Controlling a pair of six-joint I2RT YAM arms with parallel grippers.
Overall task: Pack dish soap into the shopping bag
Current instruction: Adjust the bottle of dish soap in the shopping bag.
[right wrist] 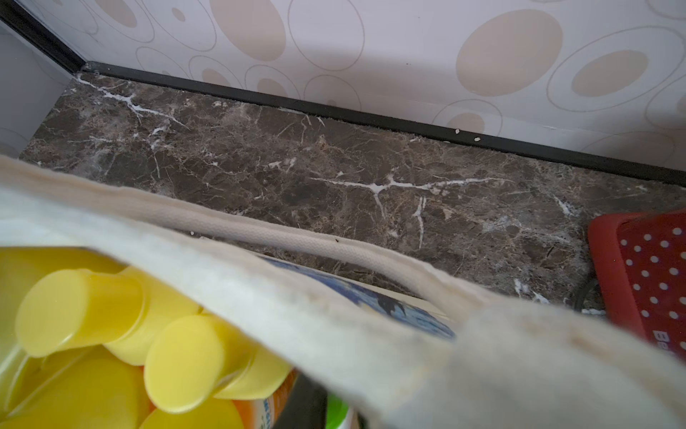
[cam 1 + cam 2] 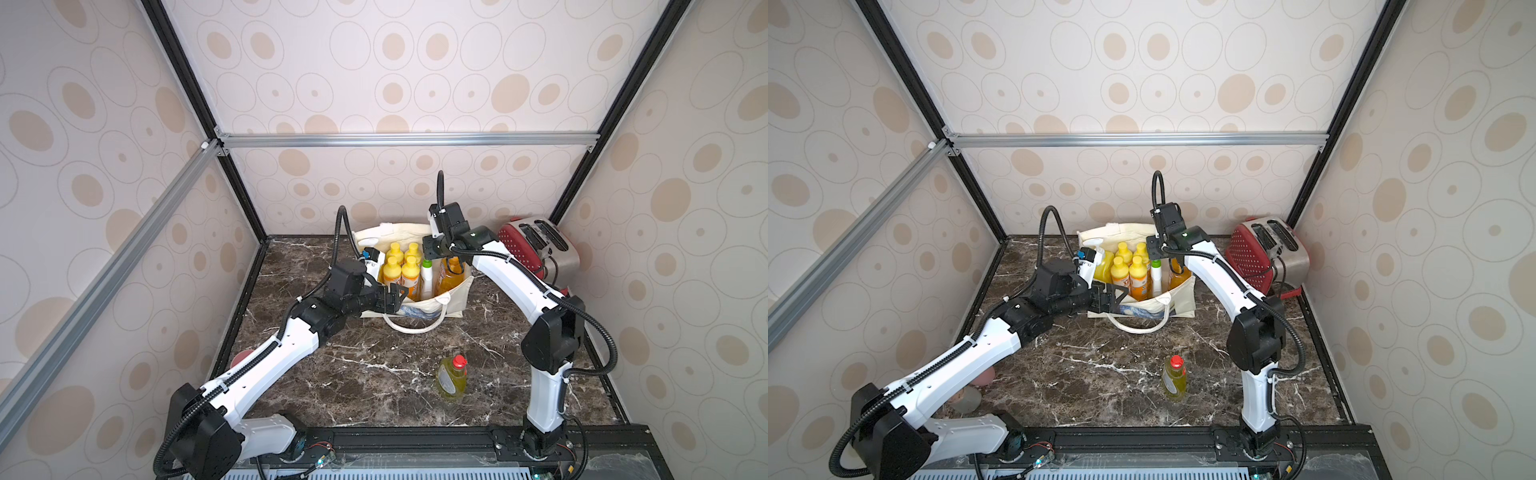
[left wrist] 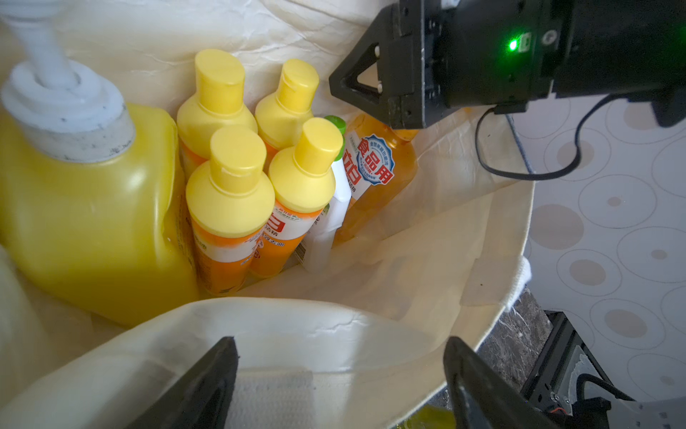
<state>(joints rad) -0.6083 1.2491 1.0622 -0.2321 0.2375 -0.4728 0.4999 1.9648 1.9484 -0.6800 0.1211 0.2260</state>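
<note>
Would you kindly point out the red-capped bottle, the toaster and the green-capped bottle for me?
red-capped bottle (image 2: pixel 451 380): in a top view, on its yellow-green body.
toaster (image 2: pixel 517 249): in a top view, on its red dotted side.
green-capped bottle (image 2: pixel 427 263): in a top view, on its cap.

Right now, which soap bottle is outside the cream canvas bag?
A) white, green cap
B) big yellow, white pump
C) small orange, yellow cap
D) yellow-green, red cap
D: the yellow-green red-capped plastic bottle sits alone on the dark marble tabletop, in front of the cream canvas shopping bag that holds the others.
</note>
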